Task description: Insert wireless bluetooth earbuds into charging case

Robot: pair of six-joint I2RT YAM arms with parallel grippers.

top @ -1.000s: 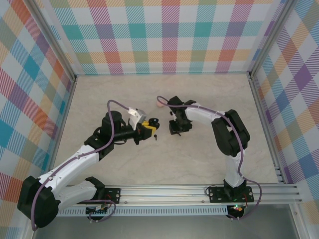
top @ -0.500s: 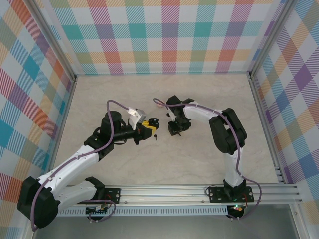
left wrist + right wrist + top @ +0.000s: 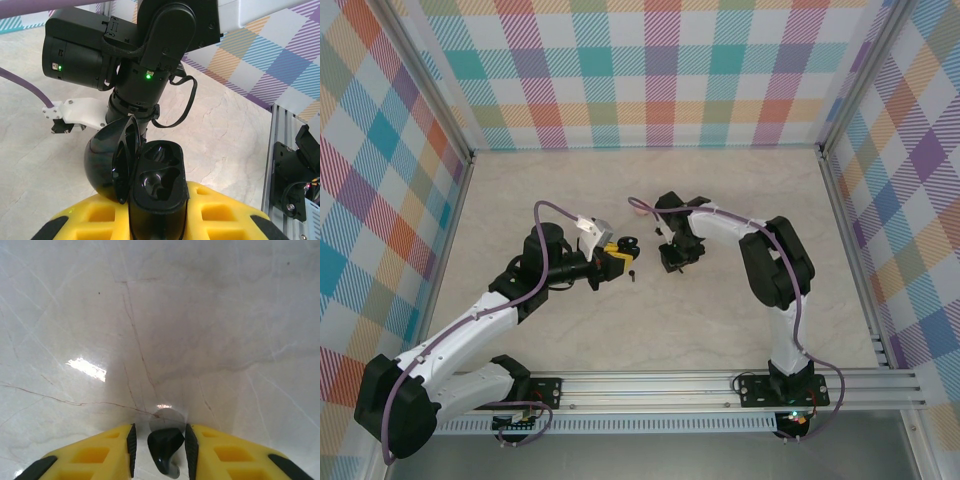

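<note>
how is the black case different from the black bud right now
The case is clamped in the left pincer; the bud lies on the table, straddled by the right pincer, with a gap showing on one side. The case is hinged open with both wells empty; the bud is one solid piece. Both are glossy black.

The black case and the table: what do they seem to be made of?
The case looks like glossy black plastic: its round lid reflects light. The table looks like polished marble or a marble-print laminate: pale, veined, with bright glare.
</note>
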